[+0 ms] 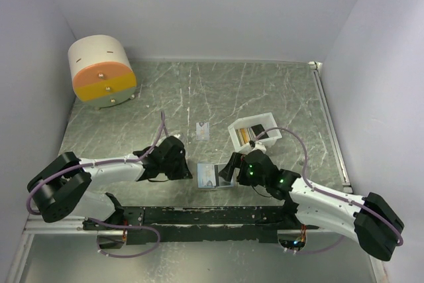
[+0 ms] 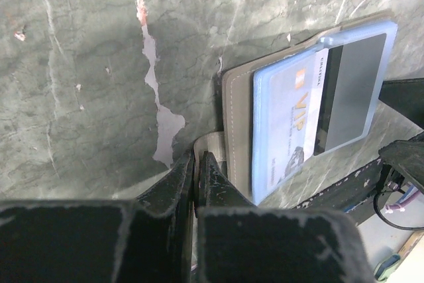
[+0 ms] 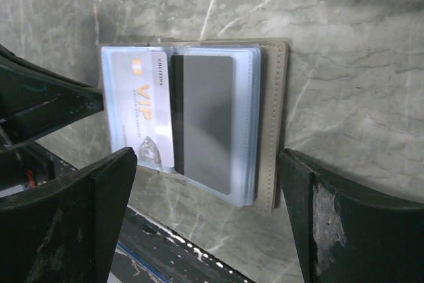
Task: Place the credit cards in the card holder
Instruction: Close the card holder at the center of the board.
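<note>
The card holder [image 1: 213, 175] lies open on the table, taupe outside [image 3: 273, 117] with light blue sleeves. Two credit cards sit in its sleeves: a pale card printed VIP [image 3: 140, 112] and a dark grey card [image 3: 207, 118]. My left gripper [image 2: 196, 164] is shut on the holder's taupe snap tab [image 2: 207, 142] at its left edge. My right gripper [image 3: 209, 187] hangs open just above the holder's right edge, nothing between its fingers [image 3: 109, 193]. Another credit card [image 1: 203, 130] lies flat on the table behind the holder.
A white slotted tray [image 1: 265, 122] with cards stands behind the right gripper. A round cream-and-orange drawer cabinet sits at the far left. A black rail [image 1: 199, 215] runs along the near edge. White walls close in the sides.
</note>
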You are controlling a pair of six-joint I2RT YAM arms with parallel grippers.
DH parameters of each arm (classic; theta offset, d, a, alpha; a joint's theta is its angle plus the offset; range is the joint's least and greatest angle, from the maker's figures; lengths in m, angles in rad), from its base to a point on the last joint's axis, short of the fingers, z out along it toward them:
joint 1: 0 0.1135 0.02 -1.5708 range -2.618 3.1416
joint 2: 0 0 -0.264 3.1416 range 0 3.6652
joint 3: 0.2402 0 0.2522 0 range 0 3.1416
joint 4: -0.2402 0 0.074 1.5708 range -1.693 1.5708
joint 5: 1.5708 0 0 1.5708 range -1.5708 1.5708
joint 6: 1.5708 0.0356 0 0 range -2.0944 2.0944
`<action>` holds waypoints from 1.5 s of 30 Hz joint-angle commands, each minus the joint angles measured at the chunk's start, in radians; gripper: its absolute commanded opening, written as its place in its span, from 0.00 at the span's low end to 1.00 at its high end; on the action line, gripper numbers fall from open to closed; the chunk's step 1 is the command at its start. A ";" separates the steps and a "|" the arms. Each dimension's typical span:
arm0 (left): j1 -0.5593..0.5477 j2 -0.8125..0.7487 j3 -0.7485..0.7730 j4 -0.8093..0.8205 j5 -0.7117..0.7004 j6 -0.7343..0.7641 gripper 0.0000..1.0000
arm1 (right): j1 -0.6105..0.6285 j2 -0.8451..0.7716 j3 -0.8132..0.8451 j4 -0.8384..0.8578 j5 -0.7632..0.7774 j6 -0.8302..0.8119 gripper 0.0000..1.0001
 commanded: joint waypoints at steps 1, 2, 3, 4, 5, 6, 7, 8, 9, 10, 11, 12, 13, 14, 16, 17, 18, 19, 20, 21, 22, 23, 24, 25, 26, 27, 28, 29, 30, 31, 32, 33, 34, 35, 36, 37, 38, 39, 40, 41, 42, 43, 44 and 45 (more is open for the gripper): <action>-0.016 -0.013 0.011 -0.043 -0.036 -0.001 0.07 | -0.003 0.014 -0.033 0.069 -0.047 0.030 0.89; -0.020 -0.012 0.017 -0.044 -0.042 0.004 0.07 | -0.003 0.008 -0.038 0.106 -0.062 0.029 0.89; -0.026 -0.009 0.026 -0.054 -0.054 0.009 0.07 | -0.003 0.001 -0.049 0.142 -0.080 0.028 0.89; -0.033 -0.003 0.034 -0.066 -0.066 0.013 0.07 | -0.003 -0.007 -0.063 0.179 -0.092 0.032 0.89; -0.038 0.002 0.043 -0.075 -0.071 0.015 0.07 | -0.003 -0.018 -0.078 0.202 -0.095 0.039 0.89; -0.043 0.007 0.049 -0.079 -0.073 0.018 0.07 | -0.003 -0.029 -0.088 0.224 -0.098 0.051 0.89; -0.046 0.011 0.052 -0.081 -0.073 0.018 0.07 | -0.003 -0.040 -0.102 0.246 -0.104 0.061 0.89; -0.048 0.013 0.054 -0.080 -0.072 0.016 0.07 | -0.003 -0.052 -0.111 0.270 -0.113 0.074 0.89; -0.051 0.013 0.054 -0.081 -0.071 0.014 0.07 | -0.003 -0.061 -0.119 0.292 -0.120 0.089 0.89; -0.053 0.013 0.056 -0.080 -0.075 0.011 0.07 | -0.004 -0.071 -0.134 0.316 -0.128 0.105 0.89; -0.056 0.010 0.056 -0.079 -0.076 0.009 0.07 | -0.004 -0.081 -0.144 0.339 -0.137 0.121 0.89; -0.058 0.008 0.056 -0.078 -0.080 0.008 0.07 | -0.004 -0.086 -0.152 0.357 -0.143 0.125 0.89; -0.061 0.006 0.058 -0.083 -0.082 0.007 0.07 | -0.003 -0.091 -0.156 0.372 -0.144 0.124 0.89; -0.061 0.007 0.062 -0.087 -0.086 0.010 0.07 | -0.004 -0.095 -0.157 0.375 -0.145 0.122 0.89; -0.064 0.009 0.071 -0.097 -0.092 0.013 0.07 | -0.004 -0.104 -0.157 0.372 -0.147 0.124 0.89; -0.064 0.011 0.072 -0.100 -0.092 0.014 0.07 | -0.004 -0.107 -0.157 0.374 -0.152 0.123 0.89; -0.063 0.011 0.072 -0.098 -0.093 0.014 0.07 | -0.003 -0.110 -0.157 0.379 -0.157 0.124 0.89; -0.064 0.011 0.070 -0.096 -0.090 0.014 0.07 | -0.002 -0.114 -0.156 0.384 -0.163 0.127 0.89; -0.064 0.010 0.069 -0.095 -0.091 0.012 0.07 | -0.004 -0.115 -0.157 0.395 -0.174 0.132 0.89; -0.064 0.010 0.068 -0.094 -0.090 0.012 0.07 | -0.003 -0.116 -0.159 0.412 -0.182 0.136 0.89; -0.064 0.010 0.067 -0.095 -0.090 0.013 0.07 | -0.004 -0.115 -0.161 0.430 -0.190 0.139 0.89; -0.064 0.011 0.067 -0.093 -0.089 0.012 0.07 | -0.004 -0.112 -0.162 0.449 -0.196 0.144 0.89; -0.064 0.011 0.068 -0.094 -0.088 0.012 0.07 | -0.004 -0.108 -0.162 0.465 -0.202 0.149 0.89; -0.064 0.013 0.069 -0.094 -0.087 0.012 0.07 | -0.004 -0.102 -0.161 0.483 -0.206 0.154 0.89; -0.064 0.013 0.071 -0.094 -0.086 0.012 0.07 | -0.004 -0.094 -0.156 0.491 -0.213 0.156 0.89; -0.064 0.012 0.072 -0.095 -0.083 0.011 0.07 | -0.003 -0.087 -0.151 0.500 -0.221 0.157 0.88; -0.065 0.010 0.073 -0.092 -0.079 0.010 0.07 | -0.003 -0.078 -0.143 0.508 -0.231 0.155 0.88; -0.066 0.007 0.071 -0.086 -0.074 0.008 0.07 | -0.004 -0.068 -0.134 0.518 -0.241 0.152 0.87; -0.066 0.003 0.068 -0.075 -0.067 0.003 0.07 | -0.002 -0.059 -0.126 0.529 -0.251 0.149 0.87; -0.067 0.000 0.062 -0.061 -0.060 -0.003 0.07 | -0.002 -0.046 -0.118 0.542 -0.258 0.146 0.86; -0.068 -0.003 0.059 -0.047 -0.051 -0.007 0.07 | -0.002 -0.033 -0.111 0.551 -0.261 0.143 0.86; -0.067 -0.003 0.055 -0.034 -0.039 -0.012 0.07 | -0.002 -0.018 -0.107 0.557 -0.263 0.139 0.86; -0.067 -0.001 0.051 -0.009 -0.028 -0.014 0.07 | -0.002 0.002 -0.104 0.566 -0.264 0.134 0.86; -0.068 0.000 0.048 0.006 -0.017 -0.019 0.07 | -0.002 0.019 -0.102 0.573 -0.264 0.132 0.85; -0.067 0.001 0.044 0.017 -0.011 -0.026 0.07 | -0.002 0.033 -0.102 0.587 -0.265 0.131 0.85; -0.067 0.005 0.041 0.030 0.000 -0.030 0.07 | -0.001 0.050 -0.103 0.610 -0.270 0.127 0.84; -0.068 0.007 0.038 0.042 0.010 -0.032 0.07 | -0.002 0.069 -0.100 0.630 -0.280 0.120 0.84; -0.067 0.013 0.037 0.049 0.016 -0.035 0.07 | -0.001 0.090 -0.091 0.639 -0.290 0.113 0.83; -0.067 0.015 0.035 0.055 0.023 -0.039 0.07 | 0.000 0.109 -0.075 0.632 -0.302 0.102 0.83; -0.067 0.019 0.034 0.057 0.026 -0.040 0.07 | 0.000 0.130 -0.060 0.624 -0.316 0.090 0.83; -0.067 0.020 0.034 0.055 0.026 -0.043 0.07 | 0.001 0.148 -0.046 0.612 -0.327 0.079 0.82; -0.068 0.018 0.034 0.052 0.026 -0.045 0.07 | 0.002 0.158 -0.039 0.598 -0.331 0.069 0.82; -0.068 0.013 0.032 0.048 0.023 -0.048 0.08 | 0.002 0.165 -0.033 0.577 -0.327 0.056 0.81; -0.068 0.006 0.028 0.048 0.022 -0.051 0.09 | 0.002 0.165 -0.026 0.546 -0.316 0.038 0.80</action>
